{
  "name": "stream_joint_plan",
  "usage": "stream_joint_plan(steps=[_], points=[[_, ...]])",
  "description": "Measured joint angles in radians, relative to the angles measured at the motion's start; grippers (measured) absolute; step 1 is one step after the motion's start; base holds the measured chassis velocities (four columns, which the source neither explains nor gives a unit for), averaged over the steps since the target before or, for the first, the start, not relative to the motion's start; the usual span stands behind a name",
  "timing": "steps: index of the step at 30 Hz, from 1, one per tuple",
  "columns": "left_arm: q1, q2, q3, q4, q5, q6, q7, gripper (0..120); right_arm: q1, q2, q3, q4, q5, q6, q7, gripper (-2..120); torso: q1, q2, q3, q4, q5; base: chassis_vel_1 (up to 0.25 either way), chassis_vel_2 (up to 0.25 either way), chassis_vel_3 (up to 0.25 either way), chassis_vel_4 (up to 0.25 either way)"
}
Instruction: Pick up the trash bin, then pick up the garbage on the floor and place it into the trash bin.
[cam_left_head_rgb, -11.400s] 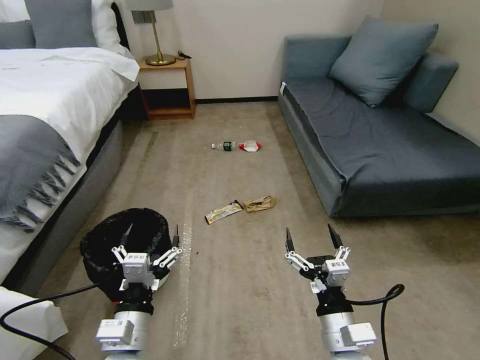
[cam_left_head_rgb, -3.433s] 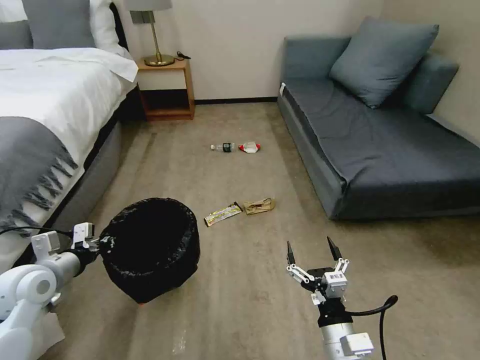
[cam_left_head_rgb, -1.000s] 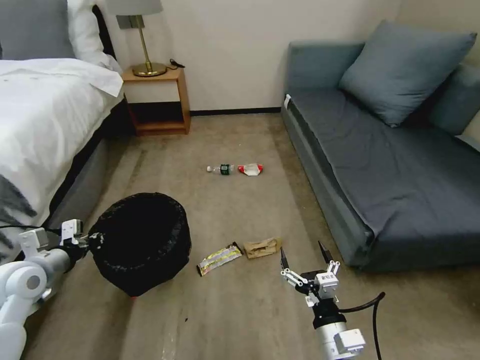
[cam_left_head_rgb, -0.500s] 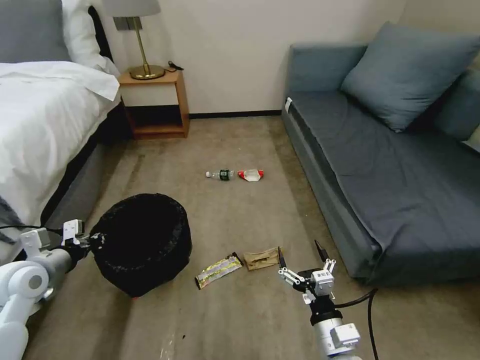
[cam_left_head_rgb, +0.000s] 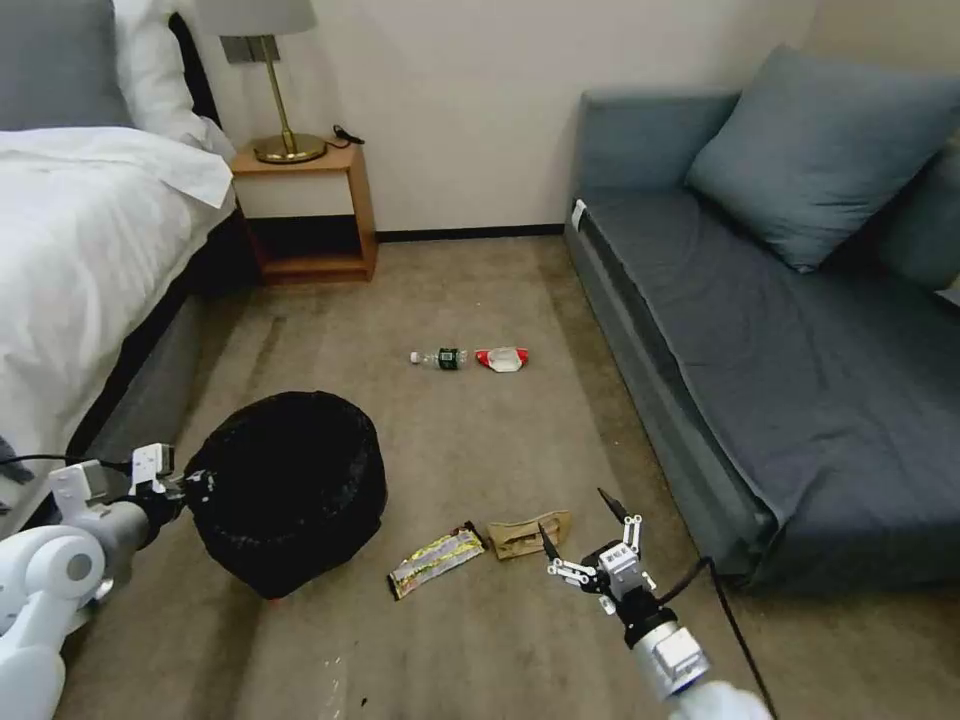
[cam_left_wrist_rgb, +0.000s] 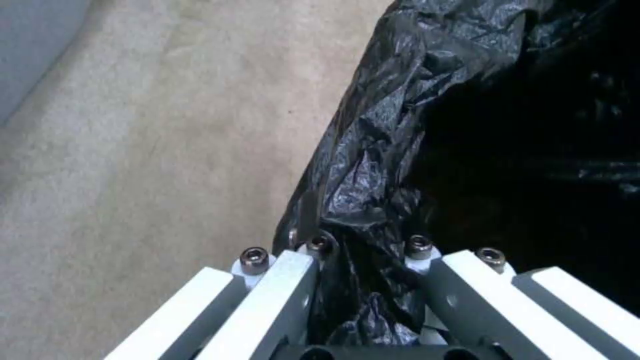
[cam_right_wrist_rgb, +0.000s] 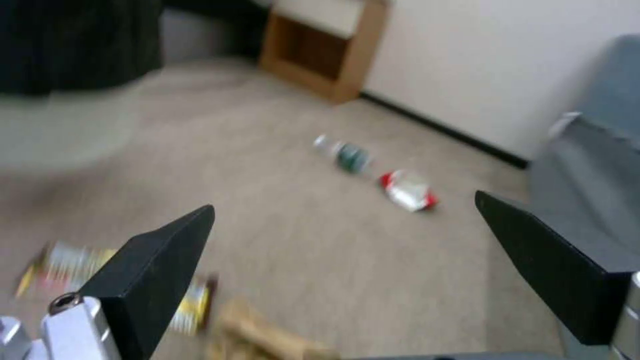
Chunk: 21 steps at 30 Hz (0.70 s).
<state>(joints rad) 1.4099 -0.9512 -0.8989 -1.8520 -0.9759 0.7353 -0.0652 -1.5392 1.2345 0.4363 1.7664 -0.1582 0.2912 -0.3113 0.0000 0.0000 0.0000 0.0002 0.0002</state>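
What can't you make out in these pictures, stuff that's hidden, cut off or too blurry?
- Inside of the trash bin: head view, black liner too dark to show any contents.
- Left gripper fingertips: left wrist view, buried in the bag's folds.
- Snack wrapper and paper bag: right wrist view, blurred, bag cut by the edge.
- Bottle label text: head view, too small.
- Right gripper: open, near the bag.

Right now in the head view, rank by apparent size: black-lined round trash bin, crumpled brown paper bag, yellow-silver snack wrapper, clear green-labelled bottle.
1. Black-lined round trash bin.
2-3. Yellow-silver snack wrapper and crumpled brown paper bag: too alike.
4. Clear green-labelled bottle, though it lies farther away.

snack wrapper (cam_right_wrist_rgb: 100, 280) blurred (paper bag (cam_right_wrist_rgb: 267, 335) too)
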Motion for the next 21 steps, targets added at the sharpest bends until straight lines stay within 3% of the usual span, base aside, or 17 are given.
stream_joint_plan(steps=[3, 8, 10, 11, 14, 21], points=[[0.002, -0.004, 0.0, -0.004, 0.005, 0.0, -0.001, 4, 0.077, -0.08, -0.025, -0.092, 0.014, 0.003, -0.071, 100, 0.0, 0.0, 0.0, -0.0002, -0.0001, 0.0, 0.0, 0.0, 0.0], [0.007, -0.01, -0.001, -0.01, 0.011, 0.0, -0.003, 4, 0.186, -0.137, -0.104, -0.217, 0.024, 0.026, -0.117, 100, 0.0, 0.0, 0.0, -0.0004, 0.0, 0.0, 0.0, 0.0, 0.0], [0.012, -0.016, -0.008, -0.017, 0.016, 0.0, -0.006, 4, 0.299, -0.162, -0.169, -0.326, 0.036, 0.066, -0.188, 100, 0.0, 0.0, 0.0, -0.0002, 0.0001, 0.0, 0.0, 0.0, 0.0], [0.012, -0.016, -0.008, -0.017, 0.016, 0.0, -0.006, 4, 0.299, -0.162, -0.169, -0.326, 0.036, 0.066, -0.188, 100, 0.0, 0.0, 0.0, -0.0002, 0.0001, 0.0, 0.0, 0.0, 0.0], [0.026, -0.02, -0.023, -0.028, 0.018, 0.0, -0.009, 4, 0.438, -0.164, -0.217, -0.451, 0.057, 0.112, -0.328, 100, 0.0, 0.0, 0.0, -0.0001, -0.0001, 0.0, 0.0, 0.0, 0.0], [0.05, -0.032, -0.044, -0.042, 0.025, 0.0, -0.009, 4, 0.603, -0.141, -0.285, -0.626, 0.025, 0.131, -0.452, 100, 0.0, 0.0, 0.0, -0.0001, -0.0003, 0.0, 0.0, 0.0, 0.0]])
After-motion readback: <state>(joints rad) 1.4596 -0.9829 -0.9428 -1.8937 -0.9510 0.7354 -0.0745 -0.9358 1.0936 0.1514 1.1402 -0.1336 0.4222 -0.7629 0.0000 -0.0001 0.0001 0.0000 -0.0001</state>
